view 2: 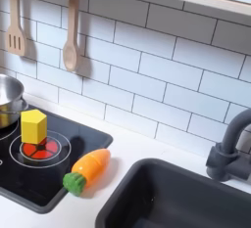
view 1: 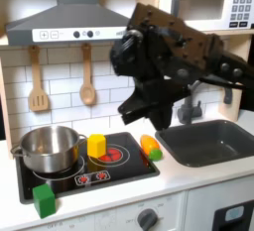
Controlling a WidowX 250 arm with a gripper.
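First exterior view: black stovetop (view 1: 119, 171), white tiled wall (view 1: 60, 91), grey sink (view 1: 203, 141)

Both exterior views are low in resolution and soft, with even, warm indoor light and no harsh glare. In the first exterior view the dark arm (view 1: 169, 61) is soft but not smeared. In the second exterior view the carrot (view 2: 86, 169) casts a soft shadow on the tabletop (view 2: 147, 144).
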